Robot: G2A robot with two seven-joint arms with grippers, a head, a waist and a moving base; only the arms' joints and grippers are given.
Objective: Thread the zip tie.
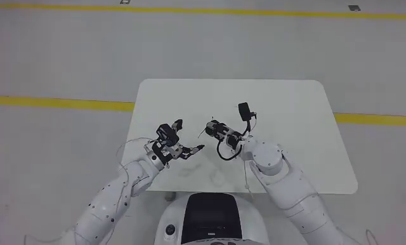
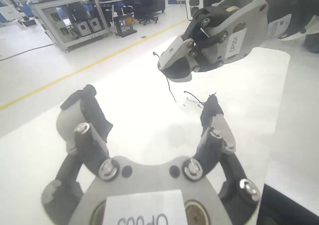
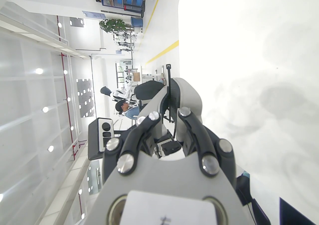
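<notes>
So the right hand (image 3: pixel 170 97) was pinching the thin black plastic zip tie (image 3: pixel 169 78), left hand (image 2: pixel 149 97) spread empty, threading seemingly not started.

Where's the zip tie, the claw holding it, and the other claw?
zip tie (image 3: pixel 169 73): right wrist view, strip next to its head.
right gripper (image 3: pixel 167 87): right wrist view, between its closed fingertips.
left gripper (image 2: pixel 149 96): left wrist view, gap between open fingertips.

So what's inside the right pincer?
A black zip tie is clamped in the right pincer, its head poking out past the tips. Part of the strap is hidden by the pincer itself.
</notes>
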